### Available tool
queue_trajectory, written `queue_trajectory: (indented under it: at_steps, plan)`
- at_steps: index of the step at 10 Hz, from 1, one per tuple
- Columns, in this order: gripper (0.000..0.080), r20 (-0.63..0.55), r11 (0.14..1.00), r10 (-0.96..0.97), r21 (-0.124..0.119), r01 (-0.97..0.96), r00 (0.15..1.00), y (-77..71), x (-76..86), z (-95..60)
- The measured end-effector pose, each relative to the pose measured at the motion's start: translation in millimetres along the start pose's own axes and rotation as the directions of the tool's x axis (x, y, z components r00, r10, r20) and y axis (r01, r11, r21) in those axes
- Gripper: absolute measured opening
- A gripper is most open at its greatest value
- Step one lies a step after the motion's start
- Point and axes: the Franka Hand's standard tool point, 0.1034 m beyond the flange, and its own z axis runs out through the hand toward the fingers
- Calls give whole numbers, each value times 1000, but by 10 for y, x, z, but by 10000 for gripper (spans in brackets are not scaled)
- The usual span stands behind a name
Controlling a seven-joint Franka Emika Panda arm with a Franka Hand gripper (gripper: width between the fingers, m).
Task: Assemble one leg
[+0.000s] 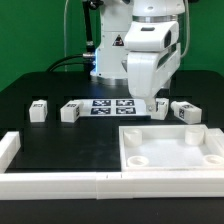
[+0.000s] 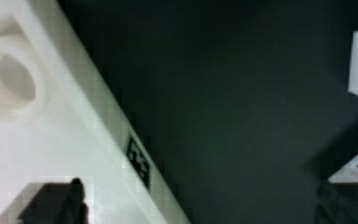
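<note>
The big white panel (image 1: 170, 150) lies flat on the black table (image 1: 60, 140). The leg (image 1: 186, 111) is a small white post with a black-and-white sticker. It stands on the table just behind the panel's far edge, toward the exterior view's right. The gripper (image 1: 160, 101) hangs low just beside that leg, also behind the panel's far edge and not over the panel. The arm's fat white body hides most of it, but it is wide open and has hold of nothing. Nothing small sits between its fingers. The marker board (image 1: 110, 106) lies farther from the panel, toward the exterior view's left. Two more legs (image 1: 70, 112) stand past it, well apart from the panel. In the wrist view the panel (image 2: 34, 120) is blurry and cut off, with part of a round hole (image 2: 5, 80) showing. One dark finger (image 2: 51, 204) pokes in at the edge, in front of the panel. A tagged white piece (image 2: 357, 165) is cut off too, across bare table from the panel.
</note>
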Motion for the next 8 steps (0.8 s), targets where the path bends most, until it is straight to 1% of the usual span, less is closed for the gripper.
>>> queue_trajectory:
  at_steps: [1, 2, 3, 5, 6, 8]
  plan:
    - [649, -5, 988, 155, 4, -155, 988, -9, 7, 2]
    - [649, -27, 962, 274, 0, -274, 961, -53, -12, 32]
    - [649, -26, 889, 458, 11, -458, 888, -191, 7, 78]
    - [649, -17, 727, 686, 29, -686, 727, -391, 168, 120]
    - [649, -11, 669, 743, 33, -743, 669, -514, 302, 130]
    - [649, -5, 691, 723, 34, -722, 691, -697, 484, 151]
